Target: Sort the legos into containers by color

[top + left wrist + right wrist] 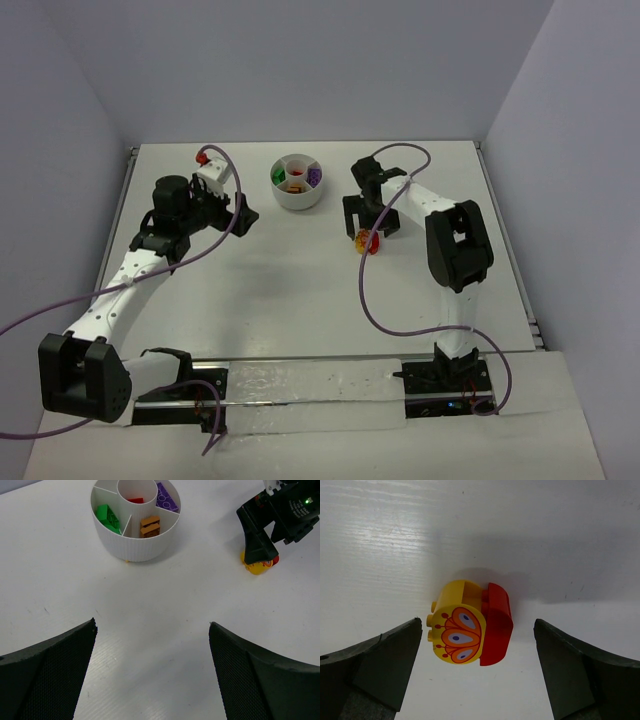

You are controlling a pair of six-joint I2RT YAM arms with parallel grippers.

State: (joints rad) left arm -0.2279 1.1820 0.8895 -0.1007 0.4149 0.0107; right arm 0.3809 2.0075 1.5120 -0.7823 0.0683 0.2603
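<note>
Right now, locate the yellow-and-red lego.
The yellow-and-red lego lies on the table right of the white bowl in the top view, between the right end effector's open fingers, touching neither.

Red brick (pixel 135 500) mostly hidden in centre well (pixel 121 491), bowl rim (pixel 93 502) cropped

White tabletop (pixel 300 290) took up most of overhead view, matte, kinda plasticky looking. Up close on wrist cams, surface showed fine parallel ribbing plus few tiny dark specks and scuffs. Plain walls boxed it in on three sides: back wall (pixel 300 60), left wall (pixel 45 150), right wall (pixel 585 130), all pale grey-lavender. Thin metal left rail (pixel 117 210) and right rail (pixel 508 240) ran along table's side edges. Shiny pale strip (pixel 310 385) lay across near edge. Light was soft and even, shadows faint and blurry.
</note>
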